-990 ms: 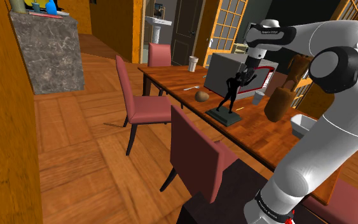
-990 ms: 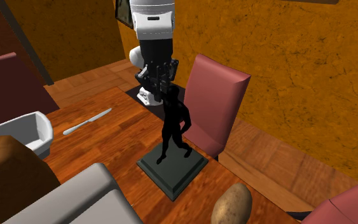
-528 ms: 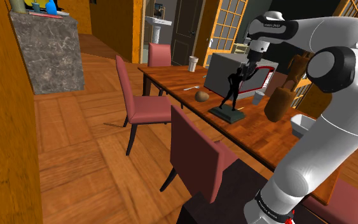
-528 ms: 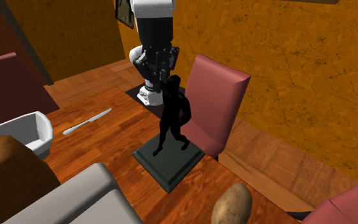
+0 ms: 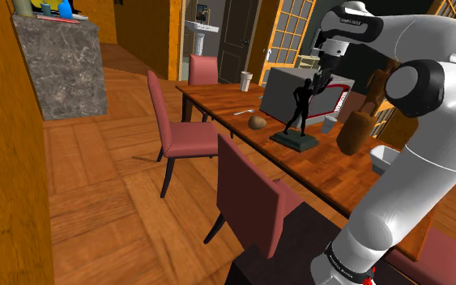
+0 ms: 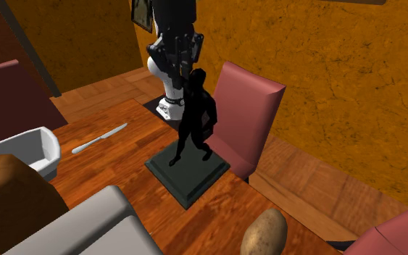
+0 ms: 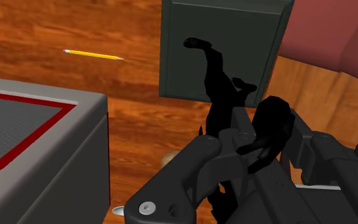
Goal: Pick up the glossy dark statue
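The white arm (image 5: pixel 412 121) reaches over the wooden table (image 5: pixel 210 99) and its black jaws are clenched on the top of the statue (image 5: pixel 300 109), around the head and the raised arm of the figure. The statue (image 6: pixel 195 119) is a glossy black human figure standing on a dark square base (image 6: pixel 188 172). From the camera on the hand, the figure (image 7: pixel 219 83) runs from between the two fingers down to this base (image 7: pixel 225 44). I cannot tell whether the base touches the table. The statue is near the table's edge, just in front of a pink chair (image 6: pixel 249 116). A grey box with a red border (image 5: pixel 279 89) stands close behind it in the shoulder view. A brown potato (image 5: pixel 257 122) lies on the table near the base. A knife (image 6: pixel 98 138) and a white container (image 6: pixel 21 148) lie further off, and a yellow pencil (image 7: pixel 93 55) lies beside the grey box
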